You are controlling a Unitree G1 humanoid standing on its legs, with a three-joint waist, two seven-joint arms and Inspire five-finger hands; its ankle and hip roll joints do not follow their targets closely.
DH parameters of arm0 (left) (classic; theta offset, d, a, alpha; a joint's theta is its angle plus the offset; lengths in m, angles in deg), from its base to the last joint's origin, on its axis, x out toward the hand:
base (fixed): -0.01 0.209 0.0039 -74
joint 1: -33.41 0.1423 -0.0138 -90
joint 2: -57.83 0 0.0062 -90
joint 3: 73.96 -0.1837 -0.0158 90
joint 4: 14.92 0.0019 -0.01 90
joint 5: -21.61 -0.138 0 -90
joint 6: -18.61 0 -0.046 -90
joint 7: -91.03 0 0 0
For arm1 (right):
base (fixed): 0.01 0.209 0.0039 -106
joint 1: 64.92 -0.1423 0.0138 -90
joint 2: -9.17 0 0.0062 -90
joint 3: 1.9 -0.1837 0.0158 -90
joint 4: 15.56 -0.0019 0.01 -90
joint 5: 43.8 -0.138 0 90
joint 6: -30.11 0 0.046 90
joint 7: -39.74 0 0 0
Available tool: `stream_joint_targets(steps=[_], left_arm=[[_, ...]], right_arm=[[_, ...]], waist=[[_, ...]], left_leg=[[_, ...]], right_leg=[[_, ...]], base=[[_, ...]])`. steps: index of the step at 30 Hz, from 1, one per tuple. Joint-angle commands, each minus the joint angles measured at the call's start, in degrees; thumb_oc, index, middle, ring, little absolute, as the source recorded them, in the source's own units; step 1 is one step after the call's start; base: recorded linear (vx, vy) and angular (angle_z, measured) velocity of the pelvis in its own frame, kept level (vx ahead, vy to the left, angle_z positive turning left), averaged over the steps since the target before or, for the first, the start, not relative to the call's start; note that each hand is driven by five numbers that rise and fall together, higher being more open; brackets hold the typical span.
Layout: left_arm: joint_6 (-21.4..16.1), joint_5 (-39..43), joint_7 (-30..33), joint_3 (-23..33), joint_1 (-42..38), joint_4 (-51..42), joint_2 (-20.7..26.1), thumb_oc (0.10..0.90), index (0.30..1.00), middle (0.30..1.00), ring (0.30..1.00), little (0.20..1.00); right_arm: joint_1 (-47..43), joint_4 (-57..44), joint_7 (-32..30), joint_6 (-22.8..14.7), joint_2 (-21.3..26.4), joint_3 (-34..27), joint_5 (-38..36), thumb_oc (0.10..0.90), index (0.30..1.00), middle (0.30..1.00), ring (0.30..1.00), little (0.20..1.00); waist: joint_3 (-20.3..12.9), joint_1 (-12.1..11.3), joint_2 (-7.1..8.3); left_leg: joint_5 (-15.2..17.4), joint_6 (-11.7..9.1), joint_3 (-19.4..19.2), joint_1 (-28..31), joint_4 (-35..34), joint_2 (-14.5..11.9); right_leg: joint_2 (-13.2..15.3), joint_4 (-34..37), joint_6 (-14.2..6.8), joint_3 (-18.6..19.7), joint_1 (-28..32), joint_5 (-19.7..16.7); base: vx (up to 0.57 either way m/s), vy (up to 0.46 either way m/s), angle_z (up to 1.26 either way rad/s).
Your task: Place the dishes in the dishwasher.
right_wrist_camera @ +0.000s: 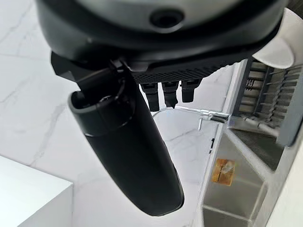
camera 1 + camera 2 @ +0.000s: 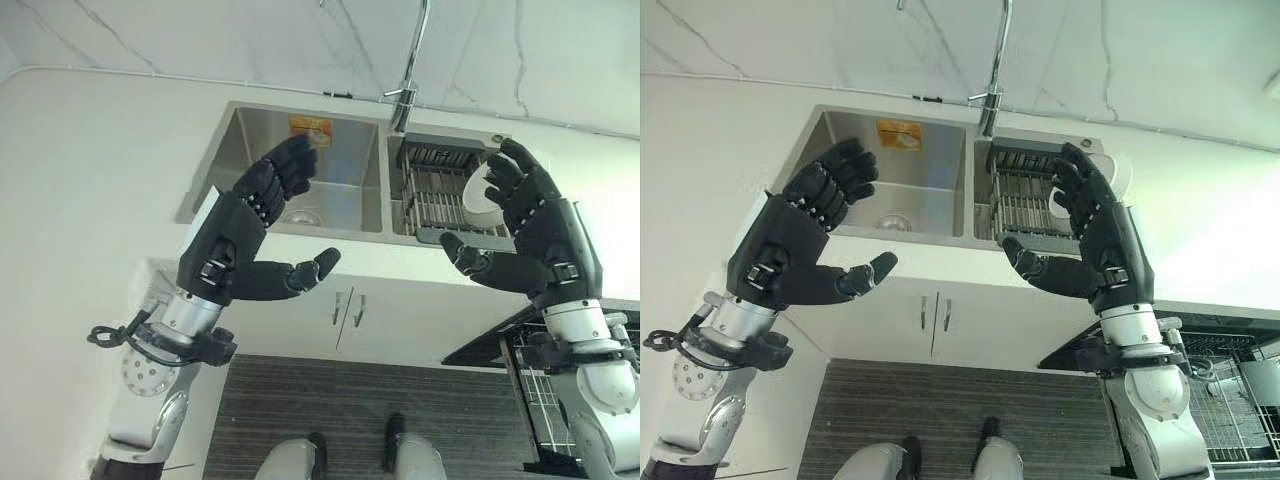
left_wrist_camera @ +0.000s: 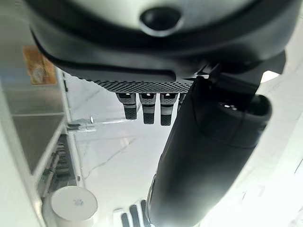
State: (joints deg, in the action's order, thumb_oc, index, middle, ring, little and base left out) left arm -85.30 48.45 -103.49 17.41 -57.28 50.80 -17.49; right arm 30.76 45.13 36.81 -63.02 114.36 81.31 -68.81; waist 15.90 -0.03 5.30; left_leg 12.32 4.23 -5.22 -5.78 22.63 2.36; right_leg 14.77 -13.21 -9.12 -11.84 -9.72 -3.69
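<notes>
Quick count: two hands up, left hand [image 2: 262, 200] left of centre, right hand [image 2: 530, 205] at right. One double sink [image 2: 335, 180] with two basins. One faucet [image 2: 405, 95] top centre. One rack [image 2: 435, 190] in the right basin, with one white bowl [image 2: 478, 200] that I can make out. One orange sticker [image 2: 310, 130]. Two cabinet handles [image 2: 348, 308] lower centre.

You see a white counter [image 2: 90, 170] with a steel double sink [image 2: 350, 180] set into it; a faucet [image 2: 405, 100] rises at the divider, a wire rack [image 2: 435, 190] fills the right basin and holds a white bowl [image 2: 478, 200]
</notes>
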Motion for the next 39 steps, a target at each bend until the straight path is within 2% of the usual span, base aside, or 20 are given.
stream_joint_targets(steps=[1,2,4,6,8,9,12,16,21,25,33,34,36,37,38,39], left_arm=[[-5.5,2.9,-0.1,0.0,-3.2,-6.2,-0.2,0.8,0.9,0.9,0.9,0.9],[-5.7,2.6,0.0,0.2,-2.9,-6.1,-0.1,0.8,0.9,0.9,0.9,0.9],[-5.6,2.3,0.1,0.4,-2.4,-6.0,-0.6,0.8,0.9,0.9,0.9,0.9],[-5.4,1.8,-0.5,-0.5,-2.6,-5.8,-0.9,0.8,0.9,0.9,0.9,0.9],[-5.9,2.4,-1.8,-0.6,-1.8,-6.0,-1.2,0.8,0.9,0.9,0.9,0.9],[-6.1,2.5,-3.3,-1.3,-2.4,-5.8,-1.4,0.8,0.9,0.9,0.9,0.9],[-6.6,-0.3,-3.6,-2.2,-2.9,-4.6,-1.3,0.8,0.9,0.9,0.9,0.9],[-6.9,0.1,-2.2,-2.3,-3.4,-4.2,-1.0,0.8,0.9,0.9,0.9,0.9],[-6.5,-0.7,-0.7,-3.2,-4.3,-4.1,-1.6,0.8,0.9,0.9,0.9,0.9],[-7.0,-1.0,-0.9,-3.5,-4.8,-3.9,-1.3,0.8,0.9,0.9,0.9,0.9],[-7.4,-1.1,-0.5,-3.5,-5.3,-4.7,-0.7,0.8,0.9,0.9,0.9,0.9],[-7.3,-0.8,-0.4,-3.4,-5.2,-4.7,-0.7,0.8,0.9,0.9,0.9,0.9],[-6.9,-0.3,-0.3,-3.0,-4.6,-4.2,-0.3,0.8,0.9,0.9,0.9,0.9],[-7.1,-0.4,-0.4,-3.0,-4.2,-3.6,-0.2,0.8,0.9,0.9,0.9,0.9],[-8.0,-2.1,-0.2,-2.8,-3.6,-2.1,-0.1,0.8,0.9,0.9,0.9,0.9],[-8.0,-2.2,0.0,-2.7,-3.6,-1.9,0.1,0.8,0.9,0.9,0.9,0.9]], right_arm=[[-5.7,-2.3,0.2,-4.2,3.3,-5.5,-3.7,0.8,0.9,0.9,0.9,0.9],[-5.9,-2.3,0.9,-4.1,3.7,-5.7,-4.9,0.8,0.9,0.9,0.9,0.9],[-6.5,-1.8,1.9,-4.6,4.3,-5.1,-5.9,0.8,0.9,0.9,0.9,0.9],[-7.3,-1.4,1.0,-4.6,4.2,-3.8,-5.2,0.8,0.9,0.9,0.9,0.9],[-7.6,-1.1,0.0,-5.2,3.6,-2.5,-3.4,0.8,0.9,0.9,0.9,0.9],[-7.0,-1.3,-1.1,-5.9,3.4,-2.5,-2.4,0.8,0.9,0.9,0.9,0.9],[-7.7,-0.5,-1.1,-6.7,2.1,-1.3,-2.4,0.8,0.9,0.9,0.9,0.9],[-5.5,-0.6,2.5,-7.1,1.3,-2.3,-2.9,0.8,0.9,0.9,0.9,0.9],[-6.2,-0.7,3.1,-6.5,0.9,-1.9,-2.6,0.8,0.9,0.9,0.9,0.9],[-6.5,-0.6,2.3,-6.7,1.0,-1.9,-2.8,0.8,0.9,0.9,0.9,0.9],[-7.6,-0.9,2.0,-5.3,0.4,-1.4,-2.7,0.8,0.9,0.9,0.9,0.9],[-7.8,-0.8,2.1,-4.8,0.4,-1.2,-2.6,0.8,0.9,0.9,0.9,0.9],[-8.4,0.4,1.9,-4.2,0.1,-0.2,-4.4,0.8,0.9,0.9,0.9,0.9],[-8.1,0.9,1.5,-4.9,-0.3,-0.1,-5.6,0.8,0.9,0.9,0.9,0.9],[-7.5,2.7,2.4,-6.6,-1.7,0.3,-6.9,0.8,0.9,0.9,0.9,0.9],[-7.5,3.0,2.8,-7.0,-2.0,0.5,-6.9,0.8,0.9,0.9,0.9,0.9]], waist=[[-8.3,3.1,-1.9],[-8.6,3.2,-2.21],[-8.2,1.6,-2.3],[-7.1,0.4,-2.69],[-6.8,-0.3,-3.83],[-6.8,-0.8,-3.87],[-7.3,-0.5,-3.64],[-8.8,0.0,-3.39],[-9.2,-0.1,-3.0],[-8.9,0.1,-2.81],[-8.5,-0.3,-3.04],[-8.4,-0.4,-3.05],[-7.7,-0.8,-3.55],[-7.2,-0.9,-4.22],[-6.1,-1.0,-3.91],[-5.9,-1.2,-3.54]], left_leg=[[7.9,-7.1,-2.3,11.3,-5.4,-11.0],[7.2,-7.2,-1.6,11.7,-5.4,-10.6],[4.1,-6.6,-0.4,11.5,-5.4,-7.5],[3.6,-6.3,-0.6,6.6,-5.4,-5.5],[1.2,-6.4,-0.4,2.3,-5.4,-4.3],[-0.2,-6.9,-1.1,-0.3,-5.4,-4.2],[1.0,-5.5,1.0,-0.1,-5.4,-3.1],[2.4,-4.5,-0.6,0.4,-5.4,-2.9],[2.9,-4.0,-0.6,0.5,-5.4,-2.5],[3.4,-3.6,-2.6,0.9,-5.4,-3.3],[4.2,-2.4,-2.7,1.2,-5.4,-2.9],[4.3,-2.2,-2.5,1.3,-5.4,-2.8],[3.9,-1.5,-1.2,1.4,-5.4,-2.7],[3.5,-1.1,-0.1,1.5,-5.4,-2.9],[2.8,-1.1,0.4,1.6,-5.4,-2.9],[2.8,-1.3,0.2,1.7,-5.4,-2.8]], right_leg=[[-1.9,-4.0,-0.7,-1.0,-4.3,6.1],[-3.5,-4.0,0.2,-0.1,-4.2,6.6],[-5.0,-4.0,1.6,1.2,-2.7,7.9],[-5.3,-4.0,1.4,0.3,-1.0,8.9],[-6.0,-4.0,0.5,-1.2,-0.2,9.1],[-5.9,-4.0,0.5,-3.0,1.1,9.7],[-6.4,-4.0,0.6,-2.1,1.6,10.3],[-6.3,-4.0,1.1,-3.1,2.4,11.2],[-6.3,-4.0,1.1,-3.3,2.7,11.6],[-5.6,-4.0,0.8,-4.1,2.6,11.3],[-5.2,-4.0,-0.1,-4.5,3.1,10.8],[-5.2,-4.0,-0.2,-4.7,3.3,10.5],[-5.9,-4.0,-0.1,-5.5,5.1,7.4],[-7.1,-4.0,0.0,-5.6,6.6,4.5],[-5.7,-4.0,0.2,-4.6,5.1,3.0],[-4.7,-4.0,0.1,-4.6,4.1,3.5]], base=[[0.1,-0.392,0.22],[0.15,-0.355,0.16],[0.14,-0.239,0.01],[0.04,-0.026,-0.3],[0.05,0.061,0.08],[0.13,0.14,0.24],[0.13,0.156,0.13],[0.1,0.16,-0.22],[0.05,0.077,-0.21],[0.03,0.033,0.03],[0.03,0.063,-0.01],[0.04,0.109,-0.12],[0.04,0.097,-0.12],[0.01,-0.061,-0.11],[-0.01,-0.133,-0.16],[-0.03,-0.257,-0.24]])
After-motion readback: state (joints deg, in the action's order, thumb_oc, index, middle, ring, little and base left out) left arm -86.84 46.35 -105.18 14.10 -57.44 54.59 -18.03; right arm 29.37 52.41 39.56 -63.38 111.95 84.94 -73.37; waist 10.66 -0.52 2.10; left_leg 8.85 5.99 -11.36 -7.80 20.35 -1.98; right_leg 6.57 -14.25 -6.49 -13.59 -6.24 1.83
